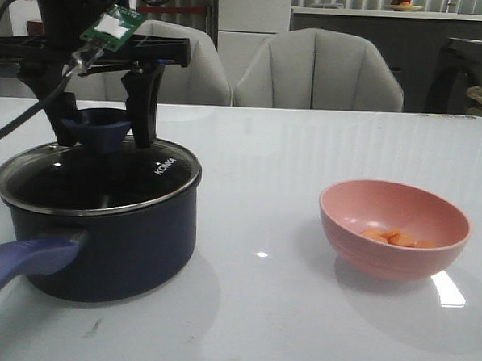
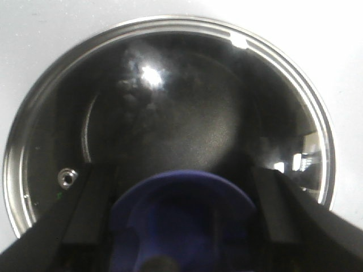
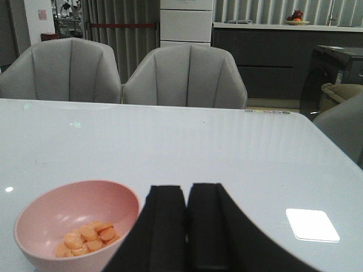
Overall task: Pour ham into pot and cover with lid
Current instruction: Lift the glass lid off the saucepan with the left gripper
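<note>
The navy pot (image 1: 124, 247) stands at the front left, its purple-blue handle (image 1: 18, 270) pointing toward me. The glass lid (image 1: 144, 179) lies on it; it fills the left wrist view (image 2: 170, 102). My left gripper (image 1: 104, 141) straddles the blue knob (image 1: 98, 132), a finger against each side, shut on it (image 2: 182, 173). The ham lies in the pink bowl (image 1: 359, 235) at the right. My right gripper (image 3: 187, 192) is shut and empty, held back above the table, short of the bowl (image 3: 51, 209) with its ham; it is out of the front view.
The white table (image 1: 267, 149) stretches between pot and bowl. Two grey chairs (image 1: 319, 71) stand behind its far edge. A cable and a small green board (image 1: 111, 28) hang on the left arm above the pot.
</note>
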Available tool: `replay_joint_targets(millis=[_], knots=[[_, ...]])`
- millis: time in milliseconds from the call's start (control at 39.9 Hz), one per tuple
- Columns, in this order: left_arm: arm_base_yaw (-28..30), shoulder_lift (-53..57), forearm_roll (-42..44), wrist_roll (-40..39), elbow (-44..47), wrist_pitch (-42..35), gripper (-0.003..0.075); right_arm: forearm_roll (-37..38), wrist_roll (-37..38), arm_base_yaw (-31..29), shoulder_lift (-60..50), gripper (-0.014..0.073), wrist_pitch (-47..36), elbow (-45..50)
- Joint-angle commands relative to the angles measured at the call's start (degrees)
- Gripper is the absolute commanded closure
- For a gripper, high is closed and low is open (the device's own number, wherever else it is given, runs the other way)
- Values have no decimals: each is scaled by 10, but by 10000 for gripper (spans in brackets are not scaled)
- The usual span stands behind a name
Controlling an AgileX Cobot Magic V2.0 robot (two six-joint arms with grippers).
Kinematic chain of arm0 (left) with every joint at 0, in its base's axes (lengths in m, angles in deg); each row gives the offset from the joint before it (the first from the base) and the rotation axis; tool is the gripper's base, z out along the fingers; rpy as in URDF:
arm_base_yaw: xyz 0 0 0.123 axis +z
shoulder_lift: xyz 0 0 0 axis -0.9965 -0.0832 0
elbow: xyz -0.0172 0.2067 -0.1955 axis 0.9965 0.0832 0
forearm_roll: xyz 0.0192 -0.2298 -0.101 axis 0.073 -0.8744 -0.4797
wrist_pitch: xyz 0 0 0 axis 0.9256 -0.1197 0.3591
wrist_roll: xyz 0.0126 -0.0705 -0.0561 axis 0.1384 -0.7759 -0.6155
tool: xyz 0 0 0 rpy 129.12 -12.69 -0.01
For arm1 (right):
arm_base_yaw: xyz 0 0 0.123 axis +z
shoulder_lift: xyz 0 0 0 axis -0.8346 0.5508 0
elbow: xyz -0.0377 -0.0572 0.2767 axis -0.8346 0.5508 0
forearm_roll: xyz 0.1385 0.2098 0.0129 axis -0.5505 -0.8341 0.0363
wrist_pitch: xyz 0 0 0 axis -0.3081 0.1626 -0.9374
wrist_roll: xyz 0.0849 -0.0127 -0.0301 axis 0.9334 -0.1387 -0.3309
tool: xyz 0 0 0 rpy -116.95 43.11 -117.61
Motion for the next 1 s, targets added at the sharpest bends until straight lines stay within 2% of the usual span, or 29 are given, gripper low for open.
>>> replay_joint_targets(millis=[0,175,351,501,651,876,977], knots=[[-2,20,11,3,-35,35,561,7,0,-3,-11,460,-45,7],[-2,23,20,5,-81,55,608,7,0,-3,-11,460,-45,7],[0,29,19,24,-98,55,607,7,0,-3,-11,460,-45,7],[36,47,19,55,-96,55,607,7,0,-3,-11,460,-45,7],[106,93,19,105,-59,55,607,7,0,-3,-11,460,-45,7],[276,161,11,172,53,45,607,7,0,-3,-11,460,-45,7],[346,175,-23,228,115,7,607,7,0,-3,-11,460,-45,7]])
